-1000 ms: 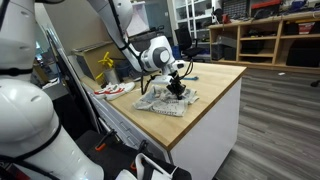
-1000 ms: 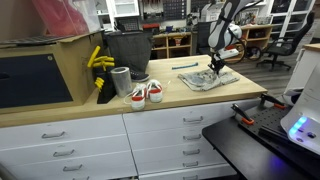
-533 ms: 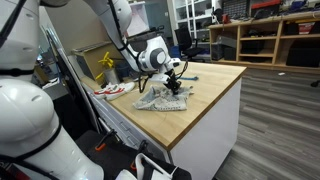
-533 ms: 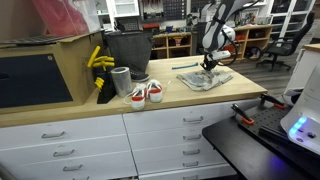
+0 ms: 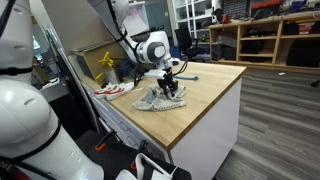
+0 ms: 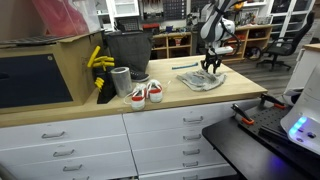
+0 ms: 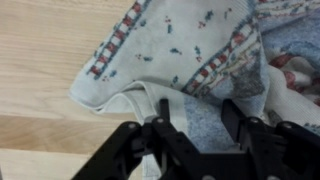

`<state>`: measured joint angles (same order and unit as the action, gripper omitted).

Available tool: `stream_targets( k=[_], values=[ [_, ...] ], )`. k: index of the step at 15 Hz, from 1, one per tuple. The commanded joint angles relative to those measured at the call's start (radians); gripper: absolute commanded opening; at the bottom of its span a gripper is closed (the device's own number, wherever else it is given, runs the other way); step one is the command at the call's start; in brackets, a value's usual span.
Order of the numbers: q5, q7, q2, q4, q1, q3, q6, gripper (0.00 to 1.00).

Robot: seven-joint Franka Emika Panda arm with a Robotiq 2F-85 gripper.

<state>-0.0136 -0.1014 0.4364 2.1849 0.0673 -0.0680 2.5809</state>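
Note:
A crumpled light cloth (image 7: 170, 50) with a small print and a red-patterned hem lies on the wooden countertop (image 5: 210, 95). In both exterior views the cloth (image 5: 158, 99) (image 6: 203, 80) sits in a heap near the middle of the counter's far end. My gripper (image 7: 197, 112) hangs just above the heap, pointing down. Its black fingers (image 7: 163, 110) stand apart with only cloth showing below the gap. In the exterior views the gripper (image 5: 170, 86) (image 6: 212, 66) is right over the cloth's raised top. I see nothing clamped between the fingers.
A pair of white and red shoes (image 6: 146, 93) (image 5: 113, 89) stands on the counter beside a grey cup (image 6: 121, 80) and a black bin (image 6: 127, 50). A thin blue object (image 5: 188, 78) lies behind the cloth. The counter edge (image 5: 200, 125) drops off close by.
The fingers were shut on the cloth a second ago and have spread apart. The arm has moved slightly up and back, and the cloth sits bunched higher.

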Motion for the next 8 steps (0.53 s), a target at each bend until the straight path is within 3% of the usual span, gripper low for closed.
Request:
stream_targets(
  k=[1, 4, 8],
  values=[
    [-0.004, 0.03, -0.029, 0.018, 0.009, -0.006, -0.019, 0.27],
    [-0.011, 0.024, -0.024, 0.031, 0.001, 0.007, 0.024, 0.03],
    [-0.016, 0.017, 0.008, 0.031, -0.015, 0.029, 0.068, 0.0]
  ],
)
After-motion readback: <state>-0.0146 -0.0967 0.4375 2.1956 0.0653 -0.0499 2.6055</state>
